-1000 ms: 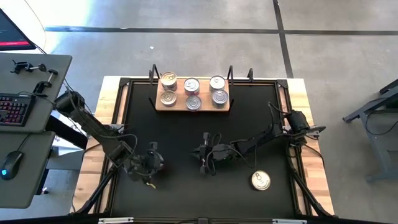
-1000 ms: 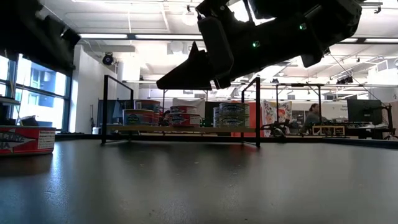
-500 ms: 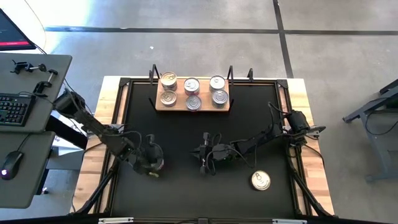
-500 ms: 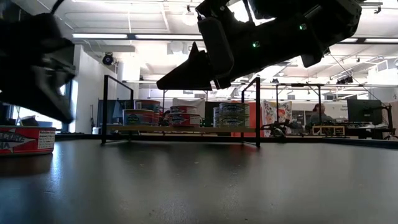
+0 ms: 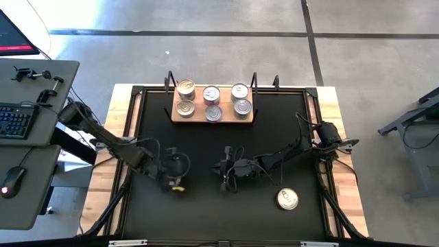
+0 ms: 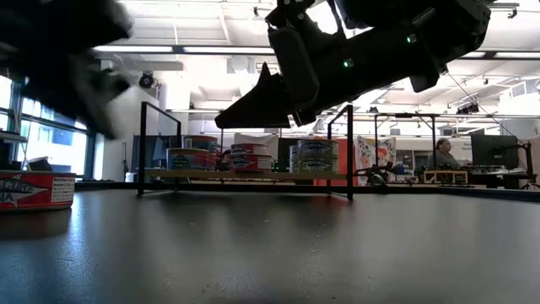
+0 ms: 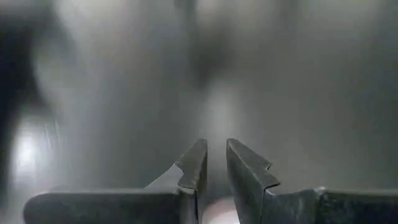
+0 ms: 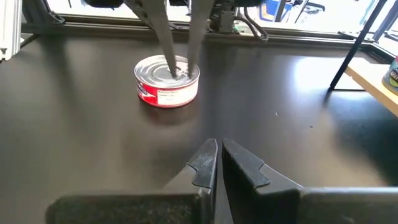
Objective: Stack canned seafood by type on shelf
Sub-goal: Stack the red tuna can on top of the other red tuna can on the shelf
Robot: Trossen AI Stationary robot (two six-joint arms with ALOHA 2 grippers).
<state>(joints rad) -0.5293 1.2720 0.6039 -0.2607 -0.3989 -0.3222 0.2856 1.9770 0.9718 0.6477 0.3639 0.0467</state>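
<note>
Canned seafood, high view: six on the shelf, loose tin front-right; left gripper mid-mat, right gripper near.
Left wrist view: narrow, nothing visibly gripped.
Right wrist view: own pincer closed, empty; red-labelled tin under left fingers.
Best widen, straddle the rim, close level.
</note>
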